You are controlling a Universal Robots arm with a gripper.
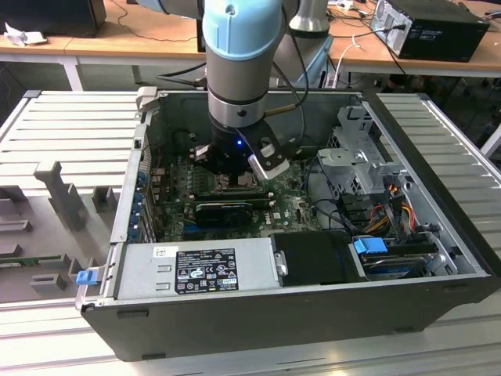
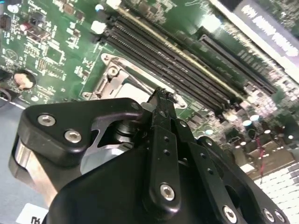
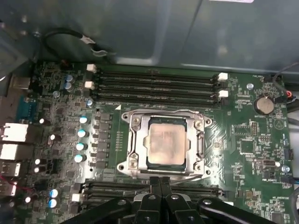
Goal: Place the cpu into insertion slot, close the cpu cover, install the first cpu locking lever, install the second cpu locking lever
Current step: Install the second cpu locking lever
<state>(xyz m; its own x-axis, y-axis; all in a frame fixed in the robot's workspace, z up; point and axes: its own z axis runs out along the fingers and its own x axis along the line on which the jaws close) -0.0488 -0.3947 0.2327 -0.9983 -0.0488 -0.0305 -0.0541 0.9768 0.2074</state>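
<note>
In the first wrist view the small flat square cpu (image 3: pixel 164 145) with its pale beige metal top sits seated in the square black insertion slot (image 3: pixel 202 145) on the green motherboard (image 3: pixel 252 144), framed by the thin silver-grey metal cpu cover (image 3: pixel 138 140), which lies flat down around it. The black tool (image 3: pixel 160 186) hangs just beside the socket's edge, its two fingers pressed together and grasping nothing. Long black memory slots (image 3: pixel 154 86) run along the socket's far side.

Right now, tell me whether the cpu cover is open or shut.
Shut: the cpu cover lies flat around the cpu, framing its metal top in the first wrist view.
</note>
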